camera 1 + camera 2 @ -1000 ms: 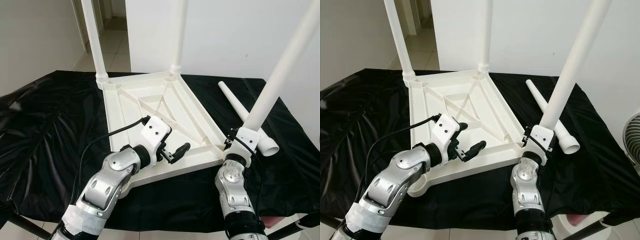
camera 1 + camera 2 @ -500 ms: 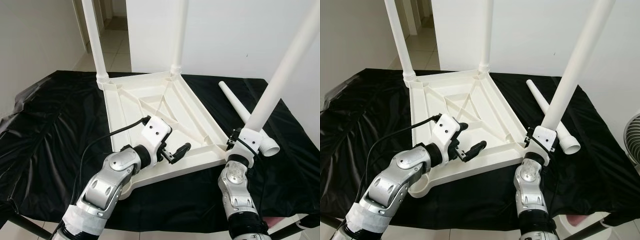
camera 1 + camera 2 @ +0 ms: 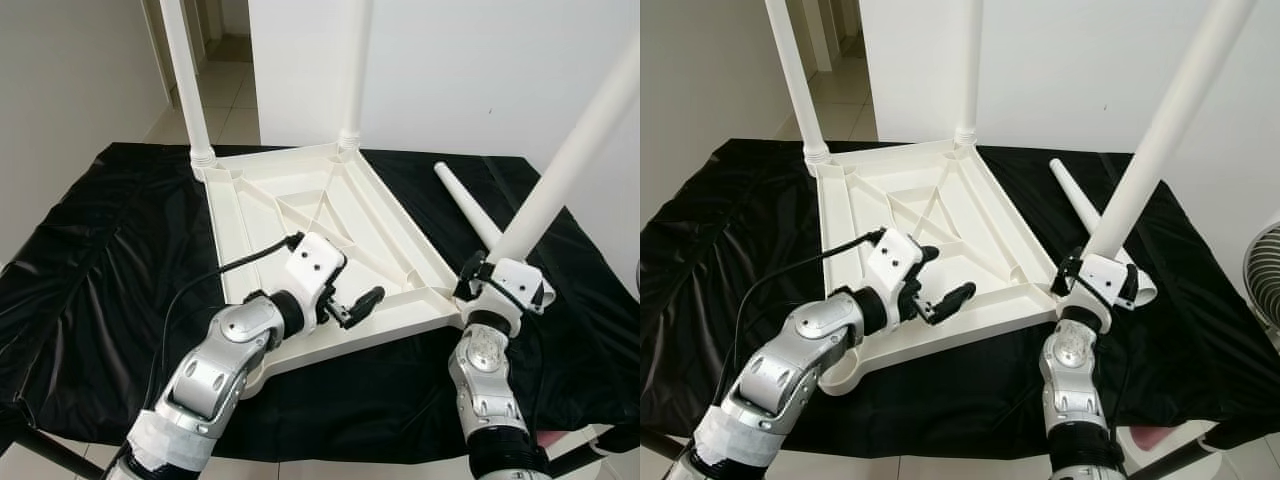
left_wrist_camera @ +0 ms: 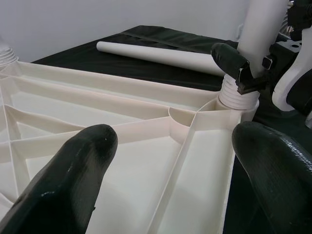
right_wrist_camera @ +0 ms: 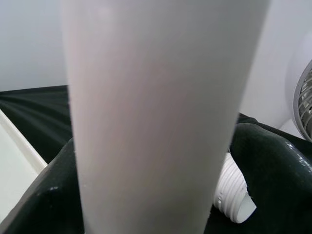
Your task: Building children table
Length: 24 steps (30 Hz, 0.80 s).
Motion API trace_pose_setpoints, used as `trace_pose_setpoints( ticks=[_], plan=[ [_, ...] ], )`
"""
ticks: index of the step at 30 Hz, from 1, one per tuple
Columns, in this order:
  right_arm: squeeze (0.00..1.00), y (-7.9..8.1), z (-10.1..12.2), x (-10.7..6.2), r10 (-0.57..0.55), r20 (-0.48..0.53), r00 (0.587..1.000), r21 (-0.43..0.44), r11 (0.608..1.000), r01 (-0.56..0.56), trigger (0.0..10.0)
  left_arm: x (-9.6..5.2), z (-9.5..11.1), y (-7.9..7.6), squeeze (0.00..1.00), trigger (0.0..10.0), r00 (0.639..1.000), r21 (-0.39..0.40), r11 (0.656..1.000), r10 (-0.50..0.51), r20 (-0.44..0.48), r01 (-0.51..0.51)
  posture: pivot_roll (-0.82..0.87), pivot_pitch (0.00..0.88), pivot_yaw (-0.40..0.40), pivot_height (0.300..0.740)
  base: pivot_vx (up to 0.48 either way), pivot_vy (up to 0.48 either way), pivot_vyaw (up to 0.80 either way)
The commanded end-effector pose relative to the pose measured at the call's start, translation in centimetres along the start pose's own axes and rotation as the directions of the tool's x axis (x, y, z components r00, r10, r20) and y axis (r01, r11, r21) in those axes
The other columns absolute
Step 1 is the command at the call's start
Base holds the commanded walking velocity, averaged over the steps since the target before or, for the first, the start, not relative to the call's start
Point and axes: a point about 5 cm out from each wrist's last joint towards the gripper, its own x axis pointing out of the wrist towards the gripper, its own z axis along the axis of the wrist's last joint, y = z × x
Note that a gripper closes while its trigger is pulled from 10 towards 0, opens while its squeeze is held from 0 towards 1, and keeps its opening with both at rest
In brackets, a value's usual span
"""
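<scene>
On the black counter [image 3: 90,280] the upturned tabletop [image 3: 310,225] carries two far legs. Head views: right claw [image 3: 492,282] clamps a third leg [image 3: 560,180], tilted at the near corner; a fourth leg [image 3: 470,212] lies loose. Left wrist: left claw [image 4: 170,161] spread over the ribs. Right wrist: that leg [image 5: 156,107] gripped. Roughly halfway, I'd say.

White walls [image 3: 450,70], tiled hallway floor [image 3: 225,95], black-draped table [image 3: 100,260]
</scene>
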Motion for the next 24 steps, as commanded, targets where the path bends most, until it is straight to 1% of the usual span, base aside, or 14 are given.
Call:
trace_pose_setpoints(
  ticks=[1, 2, 3, 4, 6, 7, 12, 13, 14, 15, 19, 20, 21, 24],
  plan=[
    [0.0, 0.4, 0.0, 0.0, 0.072, -0.013, 0.997, 0.033, 0.997, -0.072, 10.0, 0.0, 0.1, -0.3, 0.0, 10.0, 1.0, -0.002, 1.0, -0.01, 0.002, 0.01, -0.02, 0.018, 0.012, 0.74, 0.0, 0.0, 0.0],
    [0.0, 0.4, 0.0, 0.0, 0.072, -0.013, 0.997, 0.033, 0.997, -0.072, 10.0, 0.0, 0.1, -0.3, 0.0, 10.0, 1.0, -0.002, 1.0, -0.01, 0.002, 0.01, -0.02, 0.018, 0.012, 0.74, 0.0, 0.0, 0.0],
    [0.0, 0.4, 0.1, 0.1, 0.118, -0.017, 0.993, 0.055, 0.992, -0.117, 10.0, 0.0, 0.1, -0.2, 0.0, 10.0, 1.0, -0.004, 1.0, -0.008, 0.002, 0.008, -0.02, 0.02, 0.012, 0.74, 0.0, 0.0, 0.0],
    [0.0, 0.4, 0.1, 0.1, 0.118, -0.017, 0.993, 0.055, 0.992, -0.117, 10.0, 0.0, 0.1, -0.2, 0.0, 10.0, 1.0, -0.004, 1.0, -0.008, 0.002, 0.008, -0.02, 0.02, 0.012, 0.74, 0.0, 0.0, 0.0],
    [0.0, 0.2, 0.2, 0.3, 0.174, -0.017, 0.985, 0.066, 0.983, -0.172, 10.0, -0.1, 0.1, -0.2, 0.0, 10.0, 1.0, -0.003, 1.0, -0.006, 0.002, 0.006, -0.02, 0.022, 0.012, 0.74, 0.0, 0.0, 0.0],
    [0.0, 0.2, 0.2, 0.3, 0.174, -0.017, 0.985, 0.066, 0.983, -0.172, 10.0, -0.1, 0.1, -0.2, 0.0, 10.0, 1.0, -0.003, 1.0, -0.006, 0.002, 0.006, -0.02, 0.022, 0.012, 0.74, 0.0, 0.0, 0.0],
    [0.0, -0.5, 0.3, 0.6, 0.286, -0.025, 0.958, 0.079, 0.956, -0.283, 10.0, -0.1, 0.1, -0.1, 0.0, 10.0, 1.0, -0.003, 1.0, -0.005, 0.001, 0.005, -0.03, 0.025, 0.013, 0.74, 0.0, 0.0, 0.0],
    [0.0, -0.9, 0.4, 0.7, 0.314, -0.019, 0.949, 0.085, 0.947, -0.311, 9.1, -0.1, 0.1, -0.1, 0.0, 10.0, 1.0, -0.002, 1.0, -0.005, 0.001, 0.005, -0.03, 0.025, 0.015, 0.74, 0.0, 0.0, 0.0],
    [0.0, -1.1, 0.6, 0.8, 0.331, -0.013, 0.944, 0.089, 0.94, -0.328, 9.1, -0.1, 0.1, -0.1, 0.0, 10.0, 1.0, -0.002, 1.0, -0.005, 0.001, 0.005, -0.03, 0.026, 0.015, 0.74, 0.0, 0.0, 0.0],
    [0.0, -1.4, 0.6, 0.9, 0.35, -0.014, 0.937, 0.092, 0.933, -0.347, 0.0, -0.1, 0.1, -0.1, 0.0, 10.0, 1.0, -0.002, 1.0, -0.005, 0.002, 0.005, -0.03, 0.027, 0.017, 0.74, 0.0, 0.0, 0.0],
    [0.0, -2.1, 0.4, 1.1, 0.376, -0.026, 0.926, 0.072, 0.925, -0.374, 0.0, -0.1, 0.2, 0.0, 0.0, 10.0, 1.0, -0.002, 1.0, -0.007, 0.003, 0.007, -0.04, 0.028, 0.017, 0.74, 0.0, 0.0, 0.0],
    [0.0, -2.5, 0.3, 1.3, 0.397, -0.033, 0.917, 0.066, 0.917, -0.395, 0.0, -0.1, 0.2, 0.0, 0.0, 10.0, 1.0, -0.002, 1.0, -0.007, 0.002, 0.007, -0.04, 0.028, 0.017, 0.74, 0.0, 0.0, 0.0],
    [0.0, -2.5, 0.3, 1.3, 0.397, -0.033, 0.917, 0.066, 0.917, -0.395, 0.0, -0.1, 0.2, 0.0, 0.0, 10.0, 1.0, -0.002, 1.0, -0.007, 0.002, 0.007, -0.04, 0.028, 0.017, 0.74, 0.0, 0.0, 0.0],
    [0.0, -2.3, 0.3, 1.2, 0.454, -0.045, 0.89, 0.087, 0.889, -0.449, 0.0, -0.1, 0.2, 0.0, 0.0, 10.0, 1.0, -0.002, 1.0, -0.005, 0.003, 0.005, -0.03, 0.029, 0.018, 0.74, 0.0, 0.0, 0.0]
  ],
)
